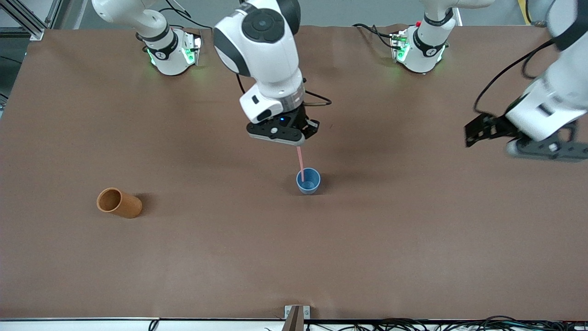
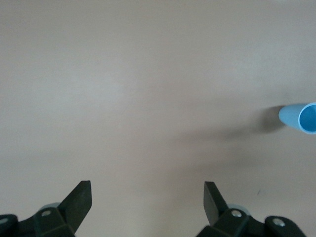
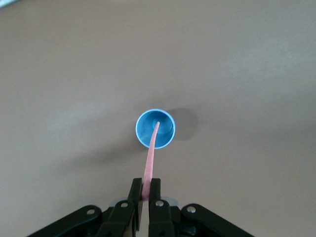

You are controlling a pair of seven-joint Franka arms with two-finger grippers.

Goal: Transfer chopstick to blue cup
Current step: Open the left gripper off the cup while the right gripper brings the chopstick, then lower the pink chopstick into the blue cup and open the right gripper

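The blue cup (image 1: 308,180) stands upright mid-table; it also shows in the right wrist view (image 3: 155,128) and at the edge of the left wrist view (image 2: 300,117). My right gripper (image 1: 297,143) is over the cup, shut on the upper end of the pale-pink chopstick (image 1: 300,163). The stick (image 3: 151,158) hangs down from the fingers and its lower end is inside the cup. My left gripper (image 2: 147,200) is open and empty, held above the table at the left arm's end, where it is moving.
An orange-brown cylindrical cup (image 1: 118,202) stands upright toward the right arm's end of the table, nearer to the front camera than the blue cup. A small metal bracket (image 1: 296,312) sits at the table's near edge.
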